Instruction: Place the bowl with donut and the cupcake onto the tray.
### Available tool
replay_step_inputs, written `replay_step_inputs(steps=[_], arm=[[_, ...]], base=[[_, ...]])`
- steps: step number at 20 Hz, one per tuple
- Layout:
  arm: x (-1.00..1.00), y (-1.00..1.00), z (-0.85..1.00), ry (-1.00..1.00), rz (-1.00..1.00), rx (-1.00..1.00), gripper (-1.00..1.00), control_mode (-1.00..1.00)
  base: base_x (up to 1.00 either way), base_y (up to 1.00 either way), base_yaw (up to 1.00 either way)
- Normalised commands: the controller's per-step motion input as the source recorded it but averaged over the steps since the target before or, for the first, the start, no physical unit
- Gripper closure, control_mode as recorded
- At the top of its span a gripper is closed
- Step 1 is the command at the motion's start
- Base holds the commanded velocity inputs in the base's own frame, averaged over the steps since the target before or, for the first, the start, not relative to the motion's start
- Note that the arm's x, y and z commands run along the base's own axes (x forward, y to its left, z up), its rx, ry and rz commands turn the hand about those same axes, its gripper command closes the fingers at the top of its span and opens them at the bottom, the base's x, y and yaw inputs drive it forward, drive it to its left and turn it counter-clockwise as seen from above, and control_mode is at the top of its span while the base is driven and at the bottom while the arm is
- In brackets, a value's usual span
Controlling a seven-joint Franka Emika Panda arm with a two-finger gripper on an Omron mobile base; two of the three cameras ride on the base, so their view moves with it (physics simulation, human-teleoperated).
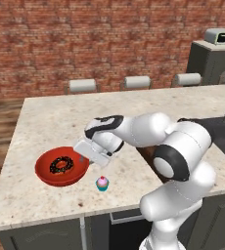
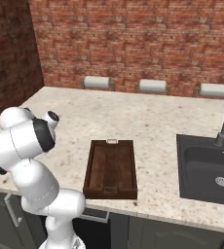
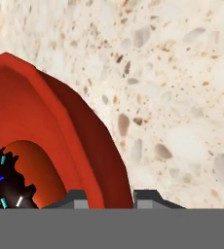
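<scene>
Bowl [image 1: 61, 166] sits on counter [image 1: 51, 122] at approx 8 o'clock of the left base view, donut [image 1: 61, 165] lying flat inside it; in hand view the bowl's wall [image 3: 84, 146] rises just at the fingertips [image 3: 75, 200], one tip on the inner side of the rim, the other [image 3: 148, 198] outside on bare stone; so the rim runs between the jaws, and they're drawn narrow on it — reads as a pinch on the bowl's 3 o'clock edge, w/ gripper [image 1: 85, 157] coming in from the bowl's right. Cupcake [image 1: 102, 183] stands apart, near the bowl at its 4 o'clock, close to the counter's front edge, untouched. Tray [image 2: 110, 168] lies empty in right base view, long axis running front-to-back, well apart from the bowl, off toward the arm's right; judging by that, the carry goes rightward, approx 3 o'clock, w/ bowl hung from one edge — tilt risk for donut.
</scene>
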Motion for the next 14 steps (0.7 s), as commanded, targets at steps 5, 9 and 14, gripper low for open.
replay_step_inputs(steps=[5, 9, 14], arm=[[0.00, -0.09, 0.33, 0.00, -0.10, 0.00, 1.00, -1.00], [-0.04, -0.30, 0.06, -0.06, -0.08, 0.00, 1.00, -1.00], [-0.17, -0.39, 0.16, -0.10, -0.03, 0.00, 1.00, -1.00]], base=[[0.00, 0.00, 0.00], [0.00, 0.00, 0.00], [0.00, 0.00, 0.00]])
